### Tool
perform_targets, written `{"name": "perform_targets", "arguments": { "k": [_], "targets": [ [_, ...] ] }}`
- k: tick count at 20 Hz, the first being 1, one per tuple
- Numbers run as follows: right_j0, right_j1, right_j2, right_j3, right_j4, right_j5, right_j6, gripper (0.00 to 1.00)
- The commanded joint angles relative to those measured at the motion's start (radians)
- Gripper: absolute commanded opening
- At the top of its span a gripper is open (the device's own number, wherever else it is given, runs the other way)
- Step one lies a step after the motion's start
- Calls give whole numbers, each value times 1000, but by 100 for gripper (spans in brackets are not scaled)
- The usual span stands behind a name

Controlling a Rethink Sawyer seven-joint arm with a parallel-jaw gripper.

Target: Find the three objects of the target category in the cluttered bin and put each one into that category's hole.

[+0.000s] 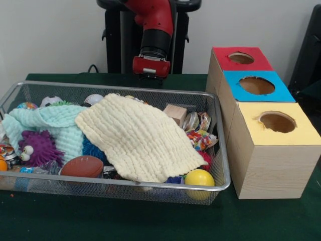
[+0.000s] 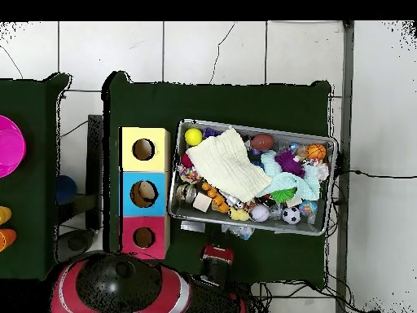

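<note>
Reaching in risks snagging the cream cloth [image 1: 140, 138] that hides much of the wire bin [image 1: 223, 145] left of the holed boxes [image 1: 273, 150]; gripper [image 1: 150, 67] hangs behind, jaw state unclear.

Light: bright and even, from above | Shadows: soft (darkest under the cloth [image 1: 138, 138]) | Blur: a little fuzzy everywhere
</note>
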Motion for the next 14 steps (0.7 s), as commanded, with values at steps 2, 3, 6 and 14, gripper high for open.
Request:
{"name": "perform_targets", "arguments": {
  "k": [2, 3, 6, 14],
  "targets": [
    [-12, 96, 191, 42, 108, -6, 170, 100],
    [-4, 91, 194, 50, 124, 1, 166, 100],
    [23, 75, 212, 78, 178, 22, 158, 100],
    [107, 53, 277, 121, 333, 74, 152, 100]
  ]
}}
